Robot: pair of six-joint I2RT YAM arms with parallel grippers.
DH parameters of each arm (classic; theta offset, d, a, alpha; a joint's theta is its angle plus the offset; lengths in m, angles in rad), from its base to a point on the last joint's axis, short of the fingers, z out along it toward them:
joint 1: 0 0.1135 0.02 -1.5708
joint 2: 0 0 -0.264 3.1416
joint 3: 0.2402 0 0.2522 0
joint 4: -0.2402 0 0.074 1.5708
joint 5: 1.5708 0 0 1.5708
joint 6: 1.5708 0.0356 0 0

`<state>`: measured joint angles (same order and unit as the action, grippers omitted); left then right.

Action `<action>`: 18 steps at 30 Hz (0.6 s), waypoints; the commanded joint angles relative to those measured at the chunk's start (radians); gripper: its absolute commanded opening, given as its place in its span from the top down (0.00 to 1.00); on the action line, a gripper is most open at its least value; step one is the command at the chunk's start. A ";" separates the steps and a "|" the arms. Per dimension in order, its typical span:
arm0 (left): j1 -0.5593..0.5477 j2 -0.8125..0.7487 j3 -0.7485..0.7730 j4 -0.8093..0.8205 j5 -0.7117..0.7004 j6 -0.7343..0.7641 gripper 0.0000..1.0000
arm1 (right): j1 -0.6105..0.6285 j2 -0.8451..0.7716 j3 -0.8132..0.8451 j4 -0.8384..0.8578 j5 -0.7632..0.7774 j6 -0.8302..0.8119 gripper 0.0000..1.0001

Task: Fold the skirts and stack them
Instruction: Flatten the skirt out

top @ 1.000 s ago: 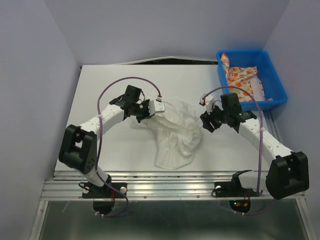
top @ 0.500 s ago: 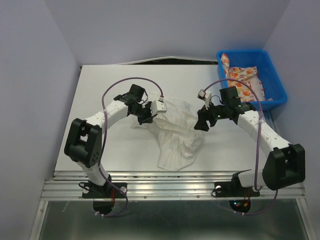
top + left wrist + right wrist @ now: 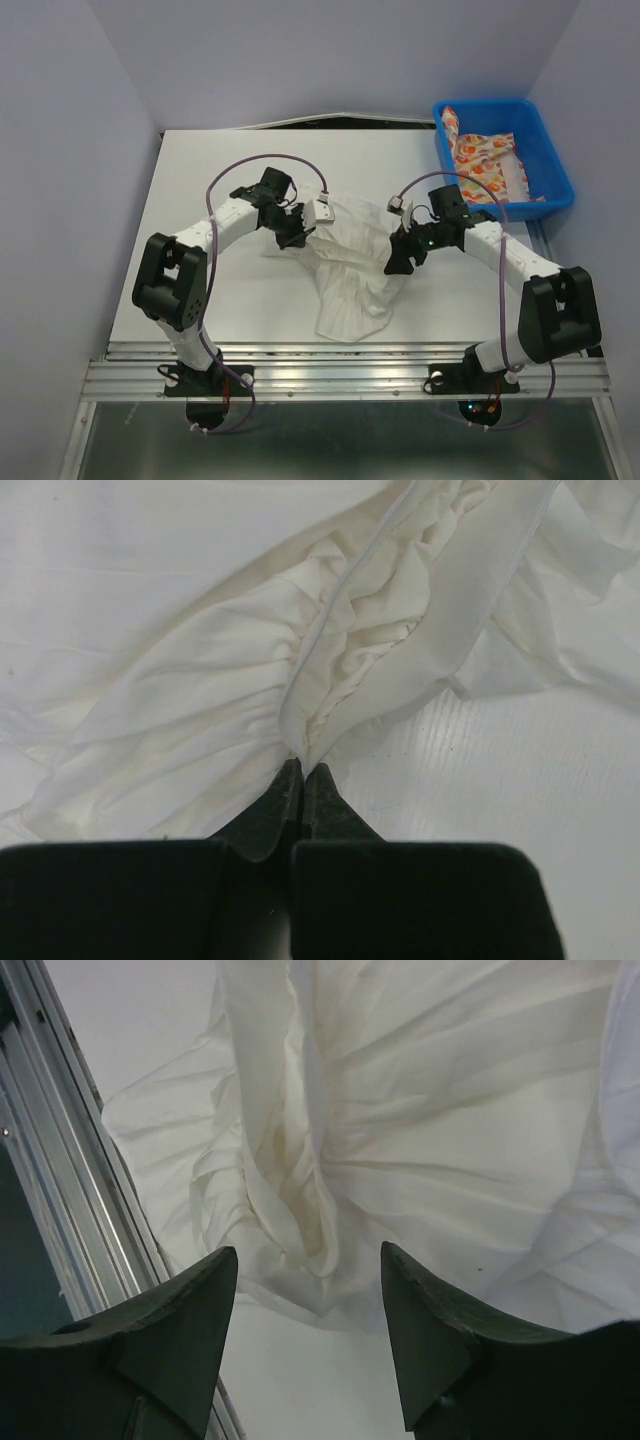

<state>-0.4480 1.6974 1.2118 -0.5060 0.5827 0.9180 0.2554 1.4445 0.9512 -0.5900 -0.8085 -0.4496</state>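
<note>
Cloth bunches at our left gripper (image 3: 303,780), its fingers pinched tight on the waistband of the white skirt (image 3: 345,265), likely to anchor that side. Our right gripper (image 3: 308,1260) hovers spread wide over the opposite edge, holding nothing, probably lining up a second grip. The skirt lies crumpled mid-way across the table (image 3: 220,160); the printed skirt (image 3: 487,165) sits in the bin (image 3: 441,140). Lilac walls (image 3: 330,50) enclose us.

Robot lab cell: bare lilac walls (image 3: 330,50), white table (image 3: 250,160), aluminium mounting rail (image 3: 340,378) along its edge.
</note>
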 commanded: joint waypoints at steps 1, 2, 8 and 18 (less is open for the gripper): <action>-0.001 -0.002 0.048 -0.025 0.017 -0.014 1.00 | 0.050 0.005 -0.045 0.051 -0.029 -0.024 0.40; 0.000 -0.001 0.046 -0.023 0.016 -0.016 1.00 | 0.050 0.004 -0.048 0.059 -0.026 -0.023 0.47; 0.020 0.001 0.069 -0.019 0.026 -0.050 1.00 | 0.070 0.002 -0.043 0.067 0.000 -0.034 0.78; 0.100 -0.116 0.164 -0.077 0.059 -0.155 1.00 | 0.070 -0.171 0.110 0.059 0.233 -0.058 0.99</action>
<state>-0.3923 1.6928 1.2518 -0.5411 0.6151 0.8391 0.3218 1.3846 0.9268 -0.5583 -0.6968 -0.4759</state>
